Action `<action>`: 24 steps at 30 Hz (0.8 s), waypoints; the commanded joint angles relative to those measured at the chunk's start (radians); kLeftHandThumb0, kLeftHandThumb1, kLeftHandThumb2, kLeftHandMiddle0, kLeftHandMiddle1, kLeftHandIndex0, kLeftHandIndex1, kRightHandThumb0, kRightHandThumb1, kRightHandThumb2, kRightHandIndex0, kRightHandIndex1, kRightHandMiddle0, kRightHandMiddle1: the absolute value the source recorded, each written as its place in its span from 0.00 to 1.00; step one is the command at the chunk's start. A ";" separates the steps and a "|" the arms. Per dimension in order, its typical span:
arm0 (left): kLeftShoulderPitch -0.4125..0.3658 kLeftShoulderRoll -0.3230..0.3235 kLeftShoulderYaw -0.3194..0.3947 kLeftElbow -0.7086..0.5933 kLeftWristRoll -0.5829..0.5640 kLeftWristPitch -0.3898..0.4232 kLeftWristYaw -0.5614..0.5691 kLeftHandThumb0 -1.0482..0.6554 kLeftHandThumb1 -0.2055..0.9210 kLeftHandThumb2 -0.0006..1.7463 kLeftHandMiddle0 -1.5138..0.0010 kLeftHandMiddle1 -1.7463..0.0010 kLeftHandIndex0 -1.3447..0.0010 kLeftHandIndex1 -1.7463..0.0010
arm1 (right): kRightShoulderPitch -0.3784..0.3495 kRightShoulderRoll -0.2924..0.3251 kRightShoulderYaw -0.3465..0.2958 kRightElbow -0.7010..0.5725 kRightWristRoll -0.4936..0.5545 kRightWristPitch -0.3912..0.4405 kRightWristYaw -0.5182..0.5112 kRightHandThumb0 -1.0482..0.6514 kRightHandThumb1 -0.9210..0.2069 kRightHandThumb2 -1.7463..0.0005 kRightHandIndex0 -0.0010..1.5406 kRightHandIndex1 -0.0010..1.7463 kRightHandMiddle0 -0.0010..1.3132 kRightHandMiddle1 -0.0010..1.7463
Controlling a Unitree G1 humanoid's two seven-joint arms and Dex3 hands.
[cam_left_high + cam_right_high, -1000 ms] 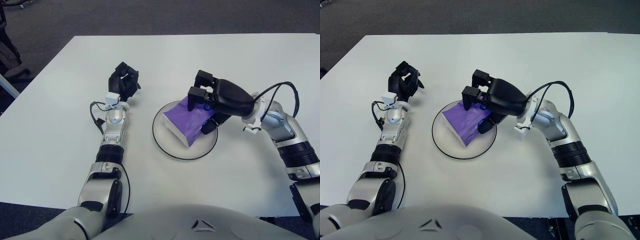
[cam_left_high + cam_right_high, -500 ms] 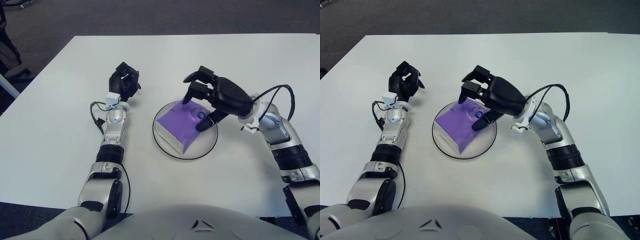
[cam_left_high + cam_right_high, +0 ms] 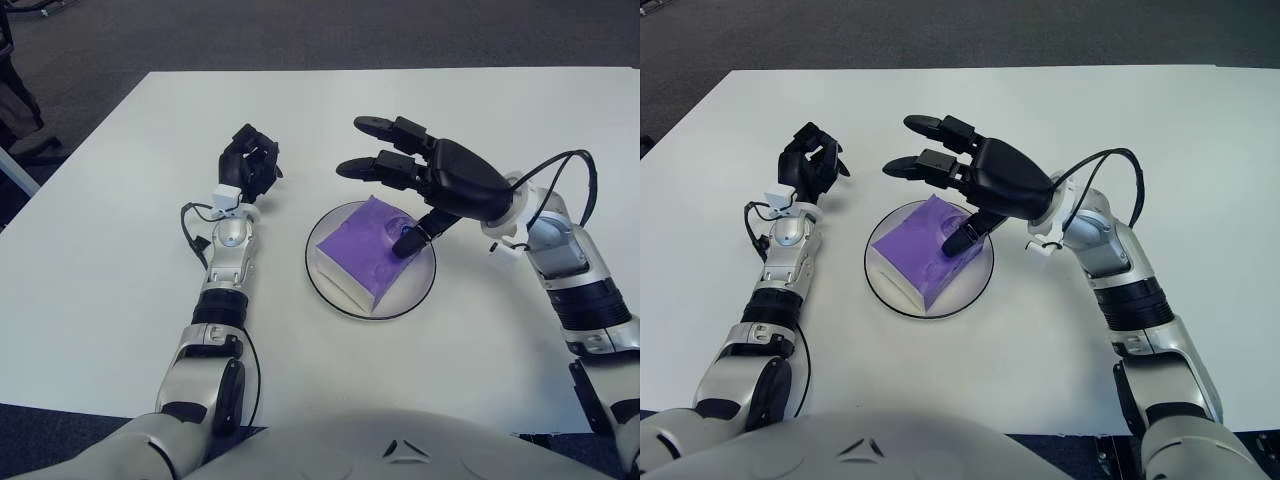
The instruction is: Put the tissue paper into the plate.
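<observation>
the tissue pack (image 3: 368, 249) lies in the plate (image 3: 326, 292), the right hand (image 3: 440, 180) above it with fingers (image 3: 385, 127) apart, so only withdrawing looks left.

We see a white tabletop (image 3: 120, 300) filling most of both views, its far edge running straight across the top. Beyond that edge lies a dark grey carpeted floor (image 3: 300, 35). At the upper left corner of the left eye view, some dark object (image 3: 15, 95) stands on the floor; we cannot tell what it is.
</observation>
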 commanded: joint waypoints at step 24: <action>0.154 -0.038 -0.006 0.084 -0.002 -0.002 -0.007 0.43 1.00 0.21 0.41 0.00 0.47 0.00 | 0.081 -0.114 -0.185 0.045 -0.029 0.046 -0.013 0.30 0.02 0.80 0.00 0.00 0.13 0.00</action>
